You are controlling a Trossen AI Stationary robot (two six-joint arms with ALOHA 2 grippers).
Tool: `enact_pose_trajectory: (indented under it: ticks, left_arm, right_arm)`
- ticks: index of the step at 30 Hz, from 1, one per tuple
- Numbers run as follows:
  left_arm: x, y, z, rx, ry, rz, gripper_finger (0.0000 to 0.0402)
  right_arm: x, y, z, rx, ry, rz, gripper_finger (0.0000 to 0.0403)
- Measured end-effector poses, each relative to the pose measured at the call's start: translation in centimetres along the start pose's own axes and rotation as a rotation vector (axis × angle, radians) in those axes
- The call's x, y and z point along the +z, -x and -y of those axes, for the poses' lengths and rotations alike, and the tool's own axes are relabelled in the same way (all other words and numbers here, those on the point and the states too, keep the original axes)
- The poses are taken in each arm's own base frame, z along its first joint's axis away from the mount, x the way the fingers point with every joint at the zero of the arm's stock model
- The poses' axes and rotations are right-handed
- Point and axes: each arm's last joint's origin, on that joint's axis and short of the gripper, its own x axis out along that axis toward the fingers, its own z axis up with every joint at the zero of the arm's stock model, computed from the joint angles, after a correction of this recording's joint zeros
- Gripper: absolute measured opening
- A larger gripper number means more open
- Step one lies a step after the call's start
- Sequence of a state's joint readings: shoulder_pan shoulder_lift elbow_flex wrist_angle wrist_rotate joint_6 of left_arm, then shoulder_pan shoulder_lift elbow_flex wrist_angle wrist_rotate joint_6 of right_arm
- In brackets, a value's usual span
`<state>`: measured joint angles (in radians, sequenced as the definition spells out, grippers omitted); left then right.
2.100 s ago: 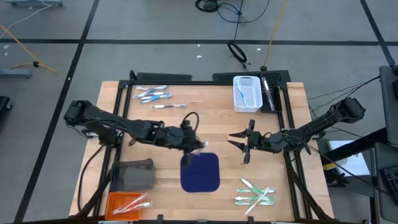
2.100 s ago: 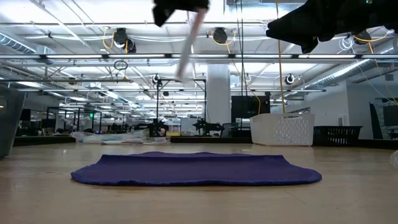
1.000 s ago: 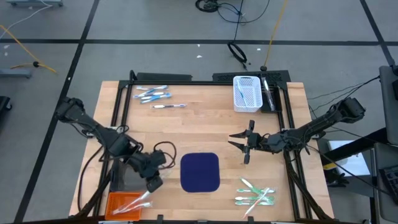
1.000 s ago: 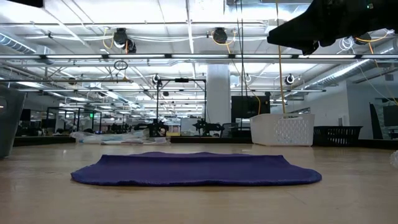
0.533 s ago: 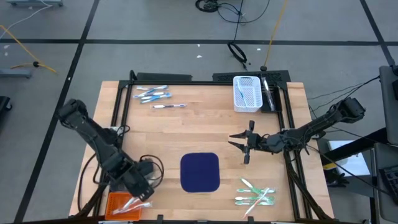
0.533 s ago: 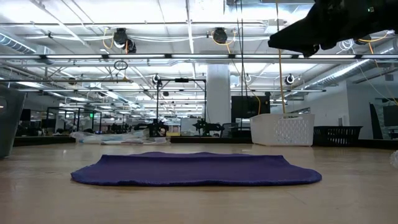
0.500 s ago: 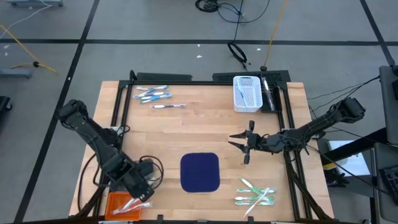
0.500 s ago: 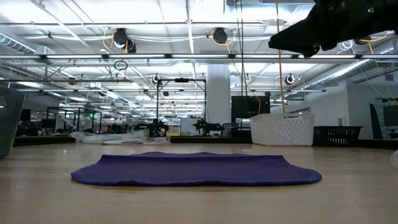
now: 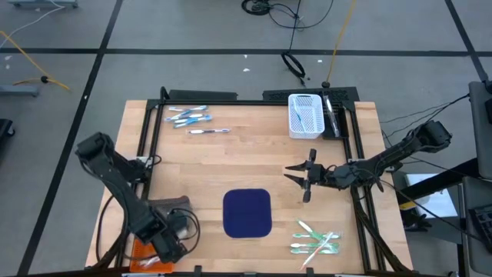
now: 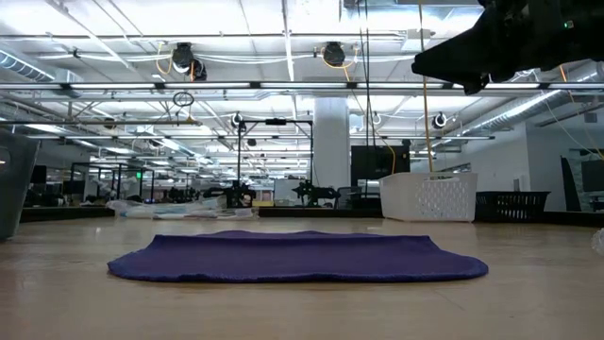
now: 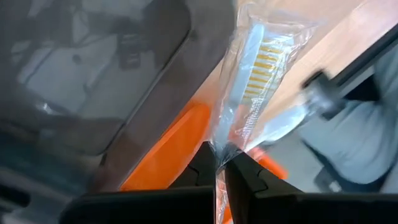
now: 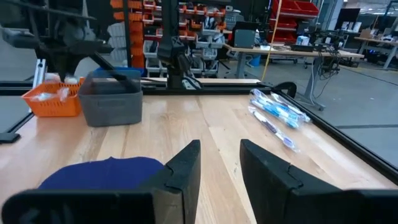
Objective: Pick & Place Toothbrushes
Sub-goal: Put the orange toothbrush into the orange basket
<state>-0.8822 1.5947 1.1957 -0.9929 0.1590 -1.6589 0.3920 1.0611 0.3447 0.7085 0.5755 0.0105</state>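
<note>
My left gripper (image 9: 167, 250) is at the table's near left corner, above the orange basket (image 9: 141, 248), shut on a clear-wrapped toothbrush (image 11: 250, 81) with a pale handle and yellow bristles. My right gripper (image 9: 298, 175) hovers open to the right of the navy mat (image 9: 247, 213), high above the table in the low view (image 10: 467, 52). Blue-and-white toothbrushes (image 9: 188, 116) lie at the far left, with one more (image 9: 207, 131) beside them. Green and white ones (image 9: 315, 240) lie at the near right. My left gripper pinches the clear wrapper's end (image 11: 219, 149) between its two fingertips (image 11: 200, 163). The wrapped toothbrush reaches out beyond the fingers, over the orange basket (image 11: 168, 149) and the table's edge. Whether its far end touches the basket, I cannot tell.
A grey bin (image 9: 171, 211) stands just beyond the orange basket, close to my left arm. A white basket (image 9: 304, 114) and a dark tray (image 9: 332, 119) sit at the far right. Bare wood lies between the mat and the far toothbrushes.
My left arm has swung from beside the mat's left edge toward the near left corner, past the grey bin, and now stands over the orange basket, still shut. My right gripper has kept still.
</note>
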Motion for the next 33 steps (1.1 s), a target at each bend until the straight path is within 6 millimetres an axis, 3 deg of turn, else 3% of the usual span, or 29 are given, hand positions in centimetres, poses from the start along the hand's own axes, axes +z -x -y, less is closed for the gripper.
enact_pose_trajectory:
  ticks: [11, 22, 33]
  left_arm:
    - [-1.2, -1.2, -0.5, 0.113, -0.024, -0.058, 0.0004]
    - [-1.5, -1.2, -0.5, 0.115, 0.007, -0.079, 0.0064]
    - [-1.4, -1.0, -0.6, 0.120, 0.058, -0.119, 0.0081]
  right_arm:
    - [0.1, 0.0, 0.0, 0.000, -0.005, 0.007, 0.0105]
    - [0.1, 0.0, 0.0, 0.000, -0.007, 0.011, 0.0105]
    - [0.1, 0.0, 0.0, 0.000, 0.000, 0.011, 0.0105]
